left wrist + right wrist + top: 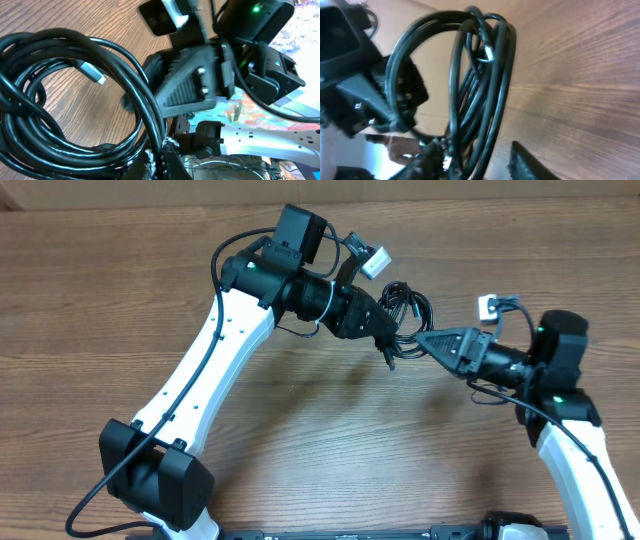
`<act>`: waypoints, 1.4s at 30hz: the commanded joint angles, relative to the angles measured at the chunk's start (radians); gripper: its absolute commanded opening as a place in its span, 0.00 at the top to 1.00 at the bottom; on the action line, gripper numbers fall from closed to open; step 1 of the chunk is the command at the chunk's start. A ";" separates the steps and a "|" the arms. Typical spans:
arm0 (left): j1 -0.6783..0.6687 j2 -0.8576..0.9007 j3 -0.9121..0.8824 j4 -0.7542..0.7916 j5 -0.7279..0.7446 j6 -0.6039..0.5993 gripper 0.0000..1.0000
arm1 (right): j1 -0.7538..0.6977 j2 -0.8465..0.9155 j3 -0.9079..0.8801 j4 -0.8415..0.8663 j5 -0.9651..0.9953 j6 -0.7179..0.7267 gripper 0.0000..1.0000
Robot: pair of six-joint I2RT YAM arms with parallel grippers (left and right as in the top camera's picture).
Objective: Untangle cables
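The cables [408, 302] are a coil of thin black cords lifted off the wooden table [300, 440] near the back middle. My left gripper [390, 332] is shut on the coil; the left wrist view shows strands [140, 95] pinched between its jaws [162, 150], and a silver plug tip [95, 74] inside the loop. My right gripper [420, 340] points left into the same coil. Its jaws [474, 150] stand apart around several strands [495, 75]. A gap remains between the strands and the right finger [530, 165].
Each arm carries a white camera, one behind the left wrist [376, 262] and one by the right wrist [488, 307]. The two grippers are almost touching. The left arm's base [160, 480] sits at the front left.
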State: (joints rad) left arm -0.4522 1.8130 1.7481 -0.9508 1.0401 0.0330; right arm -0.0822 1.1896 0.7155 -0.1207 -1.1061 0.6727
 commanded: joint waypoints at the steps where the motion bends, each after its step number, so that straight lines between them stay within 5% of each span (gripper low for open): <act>1: -0.008 -0.013 0.022 0.003 0.026 -0.014 0.96 | 0.056 0.026 0.021 0.056 0.056 0.072 0.67; 5: -0.005 -0.013 0.022 0.001 -0.016 -0.031 0.96 | 0.110 0.029 0.021 0.109 0.111 0.124 0.96; 10: 0.084 -0.014 0.022 -0.050 -0.320 -0.452 0.96 | 0.117 0.030 0.021 -0.047 0.296 0.147 0.96; 14: 0.188 -0.014 0.022 -0.085 -0.255 -0.498 0.96 | 0.116 0.030 0.021 -0.226 0.516 0.146 0.96; 17: 0.235 -0.014 0.022 -0.129 -0.260 -0.507 0.96 | 0.116 0.030 0.021 -0.219 0.486 0.146 0.96; 20: 0.264 -0.014 0.022 -0.204 -0.420 -0.559 0.96 | 0.116 0.030 0.021 -0.188 0.431 0.242 0.96; 25: 0.272 -0.014 0.022 -0.339 -0.830 -0.827 0.95 | 0.116 0.030 0.021 -0.188 0.415 0.311 0.96; 32: 0.269 -0.014 0.022 -0.361 -0.845 -0.808 0.96 | 0.117 0.030 0.021 -0.044 0.182 0.311 0.96; 37: 0.269 -0.014 0.022 -0.305 -0.647 -0.596 0.96 | 0.142 0.030 0.021 0.098 0.109 0.375 0.96; 40: 0.269 -0.013 0.022 -0.302 -0.654 -0.589 0.83 | 0.161 0.030 0.021 0.187 0.062 0.408 0.96; 41: 0.269 -0.013 0.022 -0.304 -0.667 -0.589 0.71 | 0.167 0.030 0.021 0.237 0.032 0.424 0.96; 42: 0.269 -0.013 0.022 -0.306 -0.674 -0.589 0.46 | 0.174 0.030 0.021 0.309 -0.002 0.454 0.96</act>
State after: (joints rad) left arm -0.1886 1.8137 1.7485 -1.2564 0.3523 -0.6094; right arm 0.0704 1.2224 0.7250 0.0853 -0.9840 1.0519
